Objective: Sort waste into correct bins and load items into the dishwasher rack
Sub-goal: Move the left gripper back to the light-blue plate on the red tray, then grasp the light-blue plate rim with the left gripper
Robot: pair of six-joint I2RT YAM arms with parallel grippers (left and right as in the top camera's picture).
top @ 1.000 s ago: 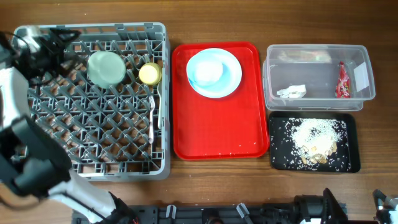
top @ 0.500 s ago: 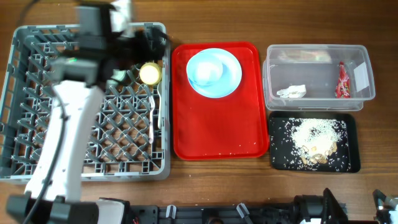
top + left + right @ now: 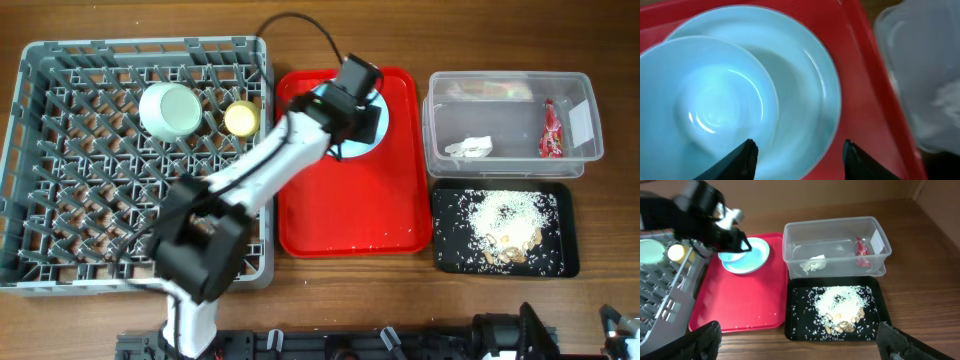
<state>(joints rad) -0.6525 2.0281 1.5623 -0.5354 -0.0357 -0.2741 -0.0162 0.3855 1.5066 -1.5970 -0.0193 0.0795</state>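
My left gripper point(image 3: 798, 147) is open and empty, low over the round pale-blue plate point(image 3: 810, 90) on the red tray. One finger is over the pale teal bowl point(image 3: 705, 105) that sits on the plate, the other over the tray beside the plate's rim. In the overhead view the left gripper point(image 3: 362, 122) hides most of the plate. Another teal bowl point(image 3: 172, 110) and the yellow cup point(image 3: 241, 118) stand in the grey dishwasher rack point(image 3: 60, 200). My right gripper point(image 3: 800, 340) is open and empty, above the table's front edge.
The clear tub point(image 3: 436, 140) holds the red wrapper point(image 3: 549, 130) and the white tissue point(image 3: 468, 148). The black tray point(image 3: 450, 255) holds rice point(image 3: 510, 215) and brownish scraps point(image 3: 510, 250).
My left arm has swung from the rack's far left, across the rack, to the plate on the red tray. The right arm has not moved.
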